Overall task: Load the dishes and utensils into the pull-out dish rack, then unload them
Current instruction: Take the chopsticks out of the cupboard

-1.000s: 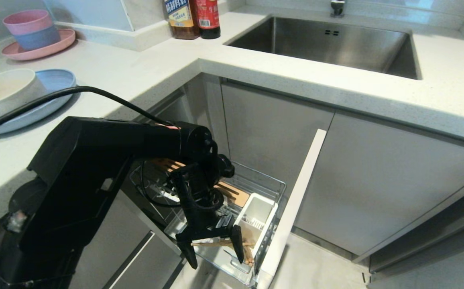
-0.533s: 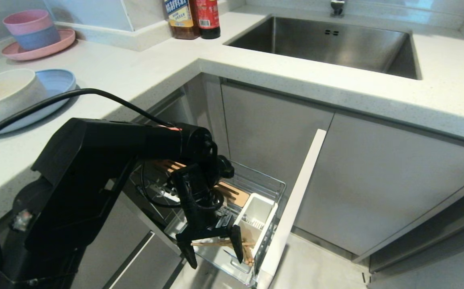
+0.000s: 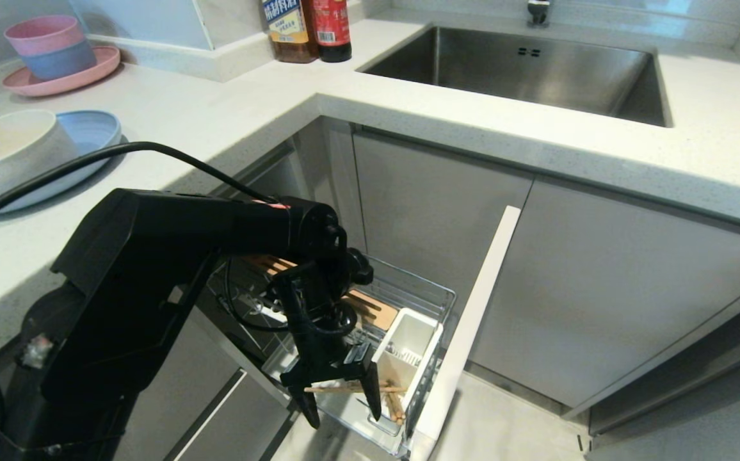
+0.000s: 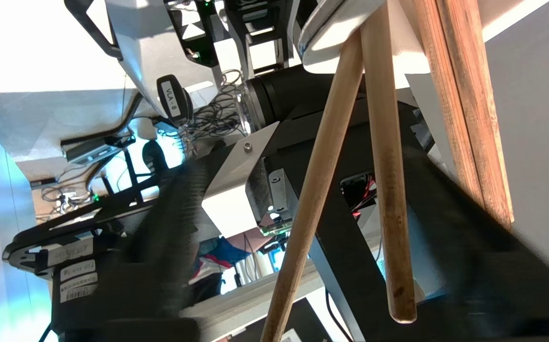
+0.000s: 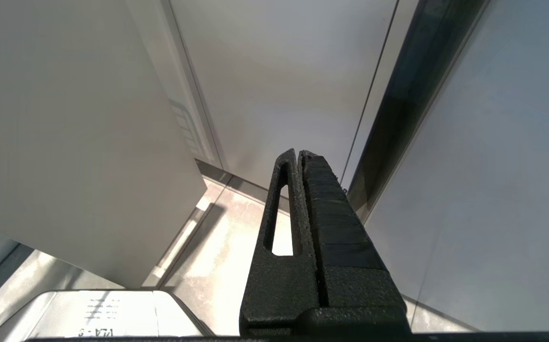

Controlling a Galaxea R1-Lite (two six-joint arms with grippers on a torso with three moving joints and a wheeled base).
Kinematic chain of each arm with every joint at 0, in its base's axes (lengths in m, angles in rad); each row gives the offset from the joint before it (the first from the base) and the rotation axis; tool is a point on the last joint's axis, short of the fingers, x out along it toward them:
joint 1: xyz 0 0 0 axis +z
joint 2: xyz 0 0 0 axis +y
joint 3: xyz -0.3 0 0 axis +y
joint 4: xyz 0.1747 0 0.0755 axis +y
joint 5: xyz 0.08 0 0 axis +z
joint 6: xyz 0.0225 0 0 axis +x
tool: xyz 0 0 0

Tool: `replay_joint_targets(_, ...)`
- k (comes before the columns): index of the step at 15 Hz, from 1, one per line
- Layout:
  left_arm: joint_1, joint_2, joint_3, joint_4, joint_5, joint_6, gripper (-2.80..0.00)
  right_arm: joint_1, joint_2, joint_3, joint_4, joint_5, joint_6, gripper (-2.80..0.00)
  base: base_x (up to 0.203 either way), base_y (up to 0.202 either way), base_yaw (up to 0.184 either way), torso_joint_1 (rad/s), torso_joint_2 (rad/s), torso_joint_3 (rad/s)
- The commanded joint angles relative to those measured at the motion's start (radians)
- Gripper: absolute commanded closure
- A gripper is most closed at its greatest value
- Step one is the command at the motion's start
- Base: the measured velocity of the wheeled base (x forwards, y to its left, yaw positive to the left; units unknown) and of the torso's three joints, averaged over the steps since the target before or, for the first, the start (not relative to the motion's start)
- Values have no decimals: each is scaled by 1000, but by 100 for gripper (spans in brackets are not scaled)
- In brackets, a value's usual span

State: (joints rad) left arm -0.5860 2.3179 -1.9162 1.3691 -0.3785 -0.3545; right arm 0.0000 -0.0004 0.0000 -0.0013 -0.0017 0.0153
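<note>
1. The pull-out dish rack (image 3: 431, 294) stands open below the counter (image 3: 216, 128).
2. The plate (image 3: 91, 128) and bowl (image 3: 5, 147) rest on the counter.
3. The left gripper (image 3: 343, 403) hangs over the rack's front, fingers apart astride the chopsticks (image 3: 344, 388), not clamping them.
4. The right gripper (image 5: 300, 156) is closed, parked by the cabinets.

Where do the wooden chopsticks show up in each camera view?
Head view: the chopsticks lie low in the picture, crossing between the fingers of the left gripper, inside the pull-out dish rack.
Left wrist view: the chopsticks fill the middle as long wooden rods.
Right wrist view: not in it.
Shared landmark: the white cutlery holder, seen at the chopsticks' upper ends.
</note>
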Motion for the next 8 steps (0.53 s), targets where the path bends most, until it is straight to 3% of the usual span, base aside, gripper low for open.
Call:
replay_joint_targets(1, 0, 0, 0, 7, -2, -3, 0, 0, 0, 2, 0, 0, 0, 0, 0, 0, 0, 0, 0, 0)
replay_joint_targets(8, -2, -3, 0, 7, -2, -4, 0, 0, 0, 2, 0, 0, 0, 0, 0, 0, 0, 0, 0, 0)
